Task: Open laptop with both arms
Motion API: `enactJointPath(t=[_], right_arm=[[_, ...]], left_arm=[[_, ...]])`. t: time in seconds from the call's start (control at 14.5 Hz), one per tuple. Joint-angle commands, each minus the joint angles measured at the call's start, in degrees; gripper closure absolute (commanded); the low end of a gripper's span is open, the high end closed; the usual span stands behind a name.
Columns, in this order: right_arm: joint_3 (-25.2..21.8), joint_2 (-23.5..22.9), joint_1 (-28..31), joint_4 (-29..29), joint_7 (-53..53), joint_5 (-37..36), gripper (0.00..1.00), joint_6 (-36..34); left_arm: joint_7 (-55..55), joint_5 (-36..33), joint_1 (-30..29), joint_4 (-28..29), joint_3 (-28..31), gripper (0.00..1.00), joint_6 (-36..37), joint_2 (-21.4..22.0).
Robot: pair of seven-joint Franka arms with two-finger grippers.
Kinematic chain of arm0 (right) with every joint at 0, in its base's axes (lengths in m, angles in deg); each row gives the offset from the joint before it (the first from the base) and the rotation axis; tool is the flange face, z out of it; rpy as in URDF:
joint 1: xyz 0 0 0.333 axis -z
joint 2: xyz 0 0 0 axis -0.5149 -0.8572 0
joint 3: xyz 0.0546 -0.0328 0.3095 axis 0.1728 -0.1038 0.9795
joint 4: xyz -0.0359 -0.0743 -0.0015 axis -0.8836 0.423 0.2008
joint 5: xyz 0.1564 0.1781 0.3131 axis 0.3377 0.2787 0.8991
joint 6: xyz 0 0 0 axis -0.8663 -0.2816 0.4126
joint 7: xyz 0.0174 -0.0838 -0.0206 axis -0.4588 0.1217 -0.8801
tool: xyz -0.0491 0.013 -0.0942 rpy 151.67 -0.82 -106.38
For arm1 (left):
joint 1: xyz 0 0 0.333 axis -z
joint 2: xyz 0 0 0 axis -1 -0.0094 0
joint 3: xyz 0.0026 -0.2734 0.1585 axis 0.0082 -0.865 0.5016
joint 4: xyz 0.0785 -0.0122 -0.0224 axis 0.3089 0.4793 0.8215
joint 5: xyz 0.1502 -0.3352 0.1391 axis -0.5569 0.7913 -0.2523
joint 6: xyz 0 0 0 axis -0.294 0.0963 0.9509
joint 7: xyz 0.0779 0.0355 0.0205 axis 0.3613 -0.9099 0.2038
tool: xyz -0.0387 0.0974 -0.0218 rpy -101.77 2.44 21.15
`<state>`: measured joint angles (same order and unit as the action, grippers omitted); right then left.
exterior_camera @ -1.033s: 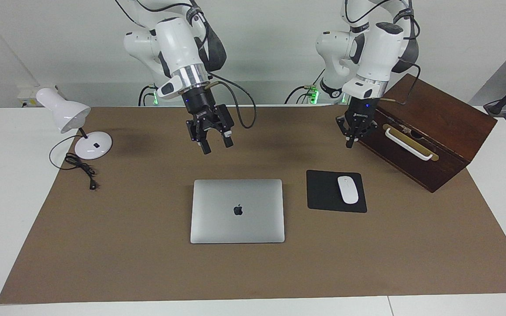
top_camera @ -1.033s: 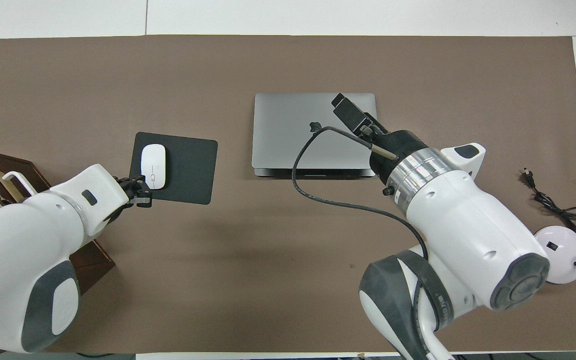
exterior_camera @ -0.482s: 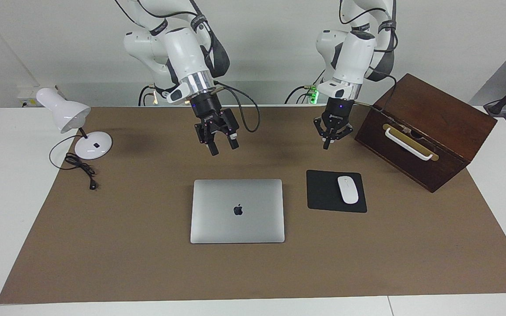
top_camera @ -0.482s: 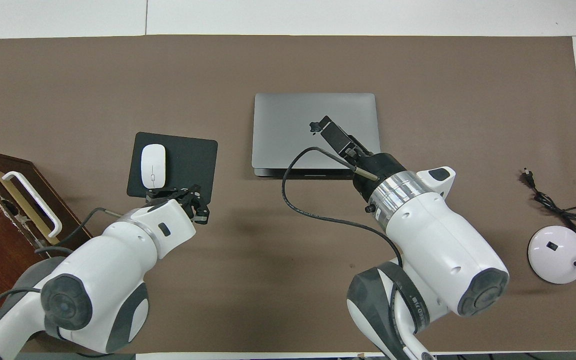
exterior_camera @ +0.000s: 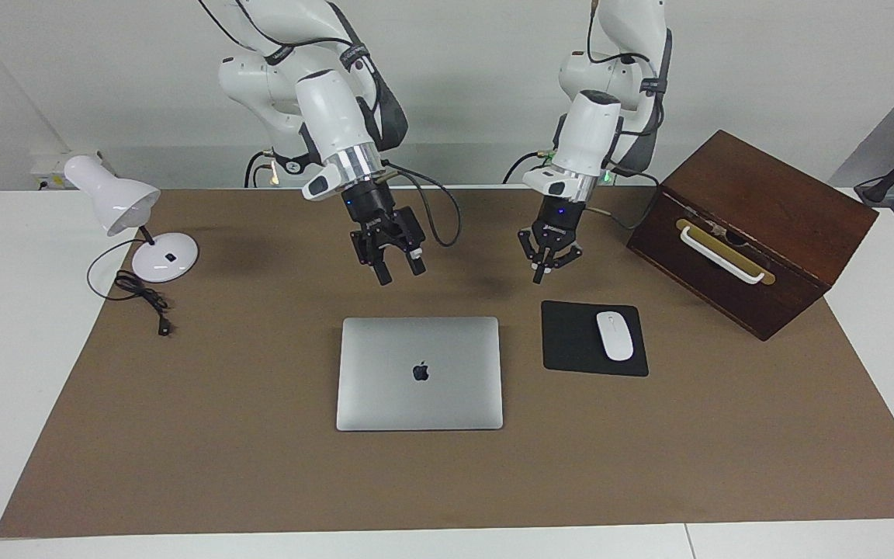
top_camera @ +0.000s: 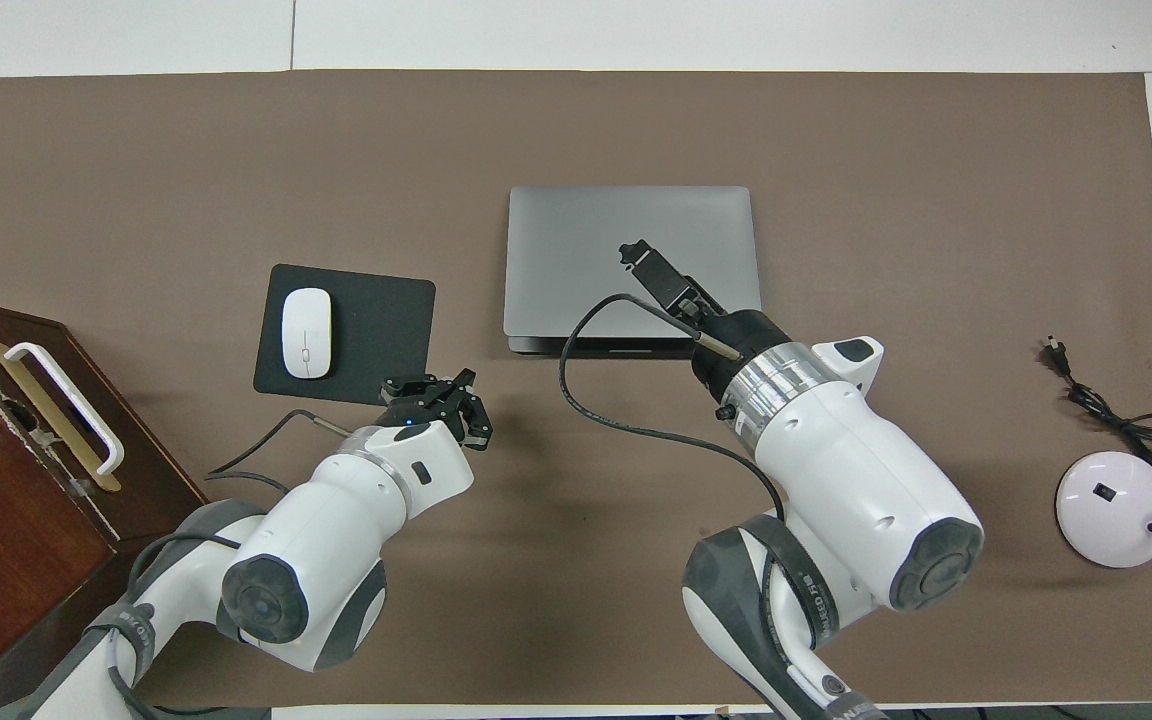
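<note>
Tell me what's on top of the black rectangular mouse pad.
A white oval computer mouse lies on the black rectangular mouse pad, toward the end nearest the dark wooden box. The rest of the pad's top is bare. What lies beneath it is covered.

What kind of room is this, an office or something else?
Probably a robotics lab staged as an office desk: a closed laptop, a mouse pad with a mouse and a desk lamp sit on a brown mat.

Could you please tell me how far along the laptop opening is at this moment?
Nothing is done: the thin silver-grey laptop lies closed on the brown mat. In hand: the right gripper, fingers apart, and the shut left gripper hang above the mat, untouching. Left: reaching the laptop and raising its lid.
</note>
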<state>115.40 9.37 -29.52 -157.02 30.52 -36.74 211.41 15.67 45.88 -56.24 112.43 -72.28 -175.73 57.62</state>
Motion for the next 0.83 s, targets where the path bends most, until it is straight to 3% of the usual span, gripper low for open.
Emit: enactJointPath(t=[0.0,0.07,0.76], right_arm=[[1.4,-0.1,-1.0,-0.8,4.7,1.3,0.00,1.6],[2.6,-0.1,-1.0,-0.9,6.4,1.4,0.00,1.6],[4.4,0.0,-1.0,-4.2,14.4,1.4,0.00,0.4]], left_arm=[[-1.4,0.5,2.7,0.5,1.1,1.00,-8.9,-5.3],[-1.4,0.5,2.8,0.5,1.1,1.00,-11.6,-7.4],[-1.8,-0.2,3.5,-5.5,1.1,1.00,-11.6,-13.3]])
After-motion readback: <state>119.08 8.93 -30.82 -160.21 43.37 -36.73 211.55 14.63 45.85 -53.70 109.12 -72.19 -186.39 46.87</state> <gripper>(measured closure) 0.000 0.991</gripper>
